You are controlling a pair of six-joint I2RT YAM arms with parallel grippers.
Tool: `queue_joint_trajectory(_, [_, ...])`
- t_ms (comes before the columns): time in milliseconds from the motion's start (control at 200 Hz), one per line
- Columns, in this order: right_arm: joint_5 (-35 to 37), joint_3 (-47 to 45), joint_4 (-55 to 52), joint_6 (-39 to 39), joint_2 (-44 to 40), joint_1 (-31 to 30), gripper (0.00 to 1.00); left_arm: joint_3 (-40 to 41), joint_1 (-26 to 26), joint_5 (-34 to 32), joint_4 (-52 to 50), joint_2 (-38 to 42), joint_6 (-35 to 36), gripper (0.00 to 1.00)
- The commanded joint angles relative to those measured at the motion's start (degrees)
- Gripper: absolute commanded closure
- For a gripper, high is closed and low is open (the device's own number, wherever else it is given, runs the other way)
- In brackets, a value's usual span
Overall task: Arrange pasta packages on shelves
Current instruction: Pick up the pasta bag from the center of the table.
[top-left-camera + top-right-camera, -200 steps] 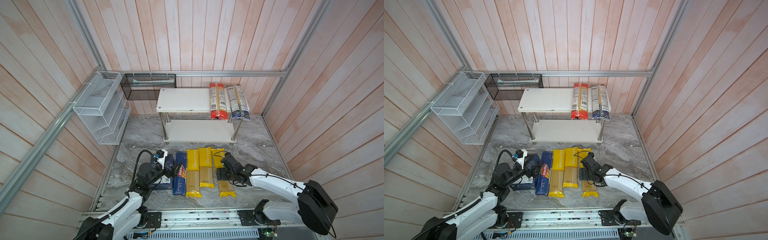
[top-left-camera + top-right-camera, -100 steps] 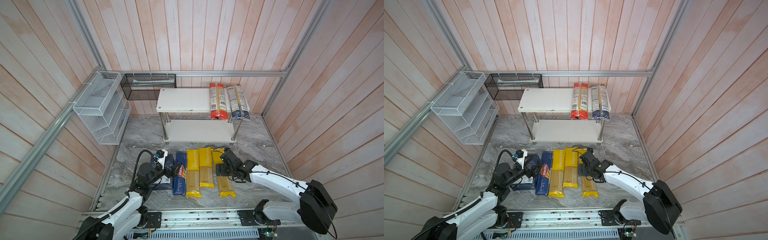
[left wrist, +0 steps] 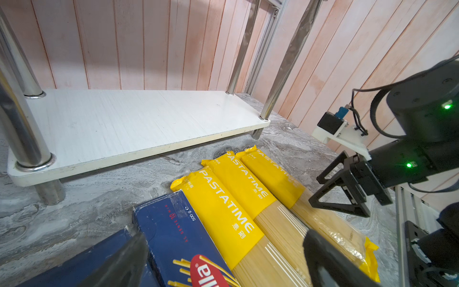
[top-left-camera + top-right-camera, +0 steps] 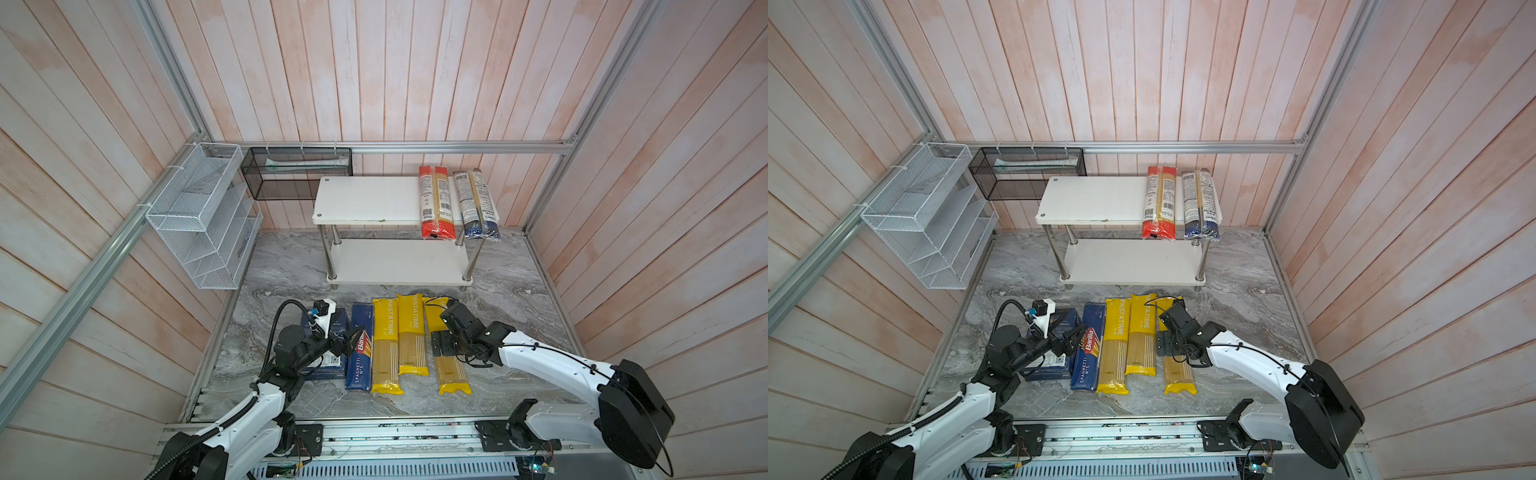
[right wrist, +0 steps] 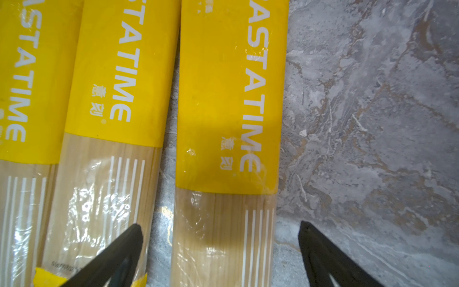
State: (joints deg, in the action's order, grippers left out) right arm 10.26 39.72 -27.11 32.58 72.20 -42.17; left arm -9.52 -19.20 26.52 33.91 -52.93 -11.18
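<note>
Three yellow PASTATIME pasta packages lie side by side on the marble floor; the rightmost one (image 4: 451, 374) (image 5: 228, 99) lies between the fingers of my open right gripper (image 4: 442, 345) (image 5: 219, 226), which straddle it without pressing. The middle bag (image 4: 411, 332) and left bag (image 4: 384, 345) lie beside a blue Barilla box (image 4: 360, 357) (image 3: 178, 228). A second blue box (image 4: 328, 365) is partly hidden under my left arm. My left gripper (image 4: 353, 336) (image 3: 223, 238) hovers open over the Barilla box. On the top shelf (image 4: 365, 199) rest a red-ended bag (image 4: 435, 203) and a blue-ended bag (image 4: 476, 203). The lower shelf (image 4: 395, 262) (image 3: 124, 119) is bare.
A white wire mesh basket (image 4: 199, 216) hangs on the left wall and a black mesh basket (image 4: 297, 174) on the back rail. Chrome legs (image 3: 27, 139) carry the rack. The aluminium base rail (image 4: 374, 432) runs along the front. Wooden walls close in three sides.
My right gripper has crept a little toward the rack along the rightmost yellow bag and its jaws have spread slightly wider. The left arm has not moved.
</note>
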Motion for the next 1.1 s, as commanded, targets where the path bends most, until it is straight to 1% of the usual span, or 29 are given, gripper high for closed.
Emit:
queue_joint_trajectory(0, [0.69, 0.0, -1.34, -1.47, -1.55, 0.34, 0.02, 0.32, -0.29, -0.05, 0.88, 0.03, 0.63, 0.0])
queue_joint_trajectory(125, [0.72, -0.63, 0.35, -0.99, -2.68, 0.34, 0.02, -0.06, -0.39, 0.27, 0.63, -0.66, 0.73, 0.0])
queue_joint_trajectory(210, [-0.54, -1.34, 2.01, -1.24, -2.48, 0.34, 0.02, -0.06, -0.4, 0.37, 0.8, -0.59, 0.66, 0.0])
queue_joint_trajectory(590, [-2.6, 0.49, -0.61, -3.57, 0.47, 0.25, 0.02, -0.17, -0.41, 0.31, 0.39, -0.65, 0.77, 0.0])
queue_joint_trajectory(890, [-2.05, -0.87, -0.33, -1.11, -2.84, 0.12, 0.02, -0.27, -0.46, 0.57, 0.66, -1.09, 0.59, 0.0])
queue_joint_trajectory(1095, [-1.51, -0.57, -1.02, -0.91, -0.77, 0.1, 0.02, -0.64, -0.48, 0.55, 0.45, -1.63, 0.76, 0.0])
